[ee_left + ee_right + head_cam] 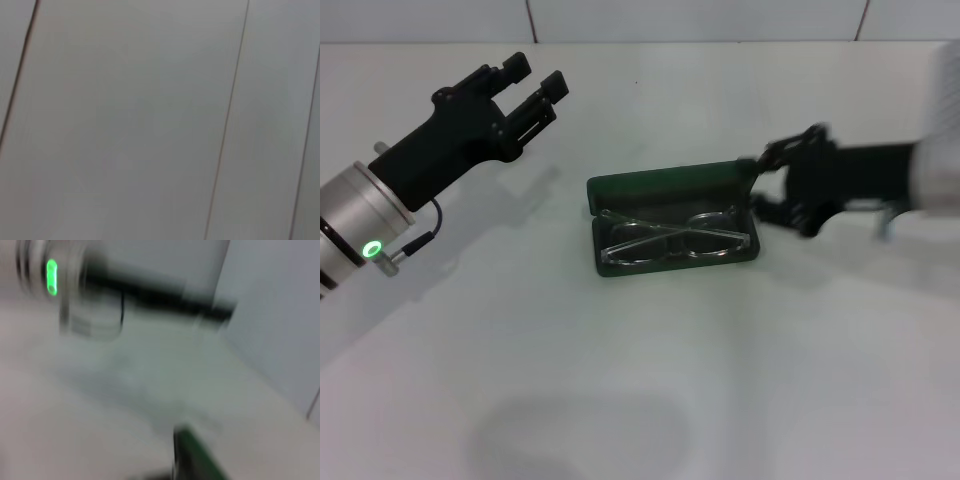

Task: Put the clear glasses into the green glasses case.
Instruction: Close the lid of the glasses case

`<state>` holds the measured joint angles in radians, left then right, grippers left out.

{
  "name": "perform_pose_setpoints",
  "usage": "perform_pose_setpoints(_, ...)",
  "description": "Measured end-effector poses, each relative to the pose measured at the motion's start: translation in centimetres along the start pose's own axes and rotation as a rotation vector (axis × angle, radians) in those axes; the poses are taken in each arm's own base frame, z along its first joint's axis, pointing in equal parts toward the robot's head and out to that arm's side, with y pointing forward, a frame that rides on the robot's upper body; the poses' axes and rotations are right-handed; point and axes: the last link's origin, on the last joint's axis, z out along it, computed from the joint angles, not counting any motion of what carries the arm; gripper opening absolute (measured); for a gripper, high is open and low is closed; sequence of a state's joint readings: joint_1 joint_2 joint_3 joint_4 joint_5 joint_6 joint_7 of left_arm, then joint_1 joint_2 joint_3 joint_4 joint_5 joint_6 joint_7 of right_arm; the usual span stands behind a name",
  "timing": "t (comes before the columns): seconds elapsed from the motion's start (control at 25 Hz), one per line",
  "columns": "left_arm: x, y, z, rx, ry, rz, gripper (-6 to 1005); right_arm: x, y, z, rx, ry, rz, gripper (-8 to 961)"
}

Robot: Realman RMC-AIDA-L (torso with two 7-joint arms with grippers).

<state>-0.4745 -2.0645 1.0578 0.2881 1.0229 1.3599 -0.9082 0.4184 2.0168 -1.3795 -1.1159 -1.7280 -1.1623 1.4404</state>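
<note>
transparent plastic wraparound glasses (675, 237) laid in open dark green hard case (672, 190); right end effector (775, 185), state indeterminable, beside lid; left end effector (525, 90) spread, parked. risk: lid knocked shut onto protruding frame.

Lying open on the desk (650, 380): broad bare room in front. Crowding the case's (670, 183) right end: right end effector (772, 185). Hanging raised, well left: left end effector (532, 88).

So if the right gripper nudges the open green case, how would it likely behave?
The green glasses case lies flat on the smooth table, so it would probably slide, not tip. Its raised lid may swing shut. The clear glasses inside look light and could shift.
</note>
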Motion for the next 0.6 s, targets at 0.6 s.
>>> perform_pose_setpoints(0.6,-1.5,-0.6,4.8,-0.015,-0.286,-0.119,653,3.6,-2.8,-10.9,0.330,-0.665,0.295,354)
